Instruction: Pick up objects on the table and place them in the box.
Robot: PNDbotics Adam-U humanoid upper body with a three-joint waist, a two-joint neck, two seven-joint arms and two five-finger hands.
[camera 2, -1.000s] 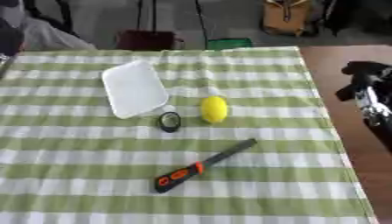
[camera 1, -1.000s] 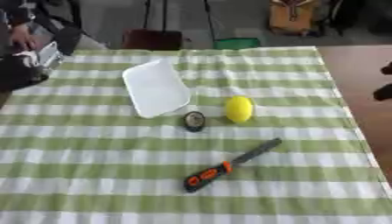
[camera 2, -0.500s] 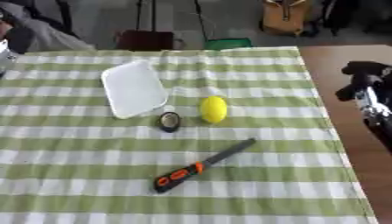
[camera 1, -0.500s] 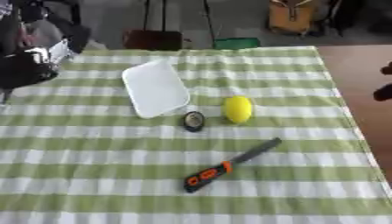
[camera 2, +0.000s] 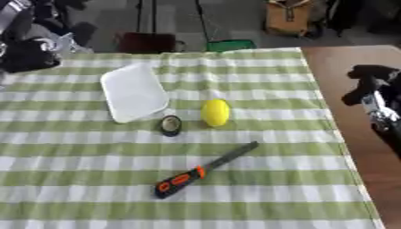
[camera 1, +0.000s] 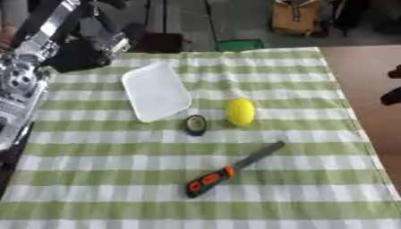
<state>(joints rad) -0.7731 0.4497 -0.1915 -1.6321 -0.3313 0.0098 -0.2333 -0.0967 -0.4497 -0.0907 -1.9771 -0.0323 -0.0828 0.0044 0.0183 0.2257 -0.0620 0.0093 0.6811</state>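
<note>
The left hand (camera 1: 82,51) is hovering over the table's far left corner, above the green-checked cloth (camera 1: 102,179); whether its fingers are curled cannot be told. The right hand (camera 2: 368,87) is waiting off the right edge, its fingers likewise unclear. The white box (camera 1: 156,91) is lying far left of centre, with a small dark round object (camera 1: 196,125) just beside its near corner, a yellow ball (camera 1: 240,112) to the right, and an orange-handled knife (camera 1: 232,169) lying nearer.

Soft, even light falls on the worktop (camera 1: 94,179). Shadows are faint. Both views are blurred, most at the left edge.
</note>
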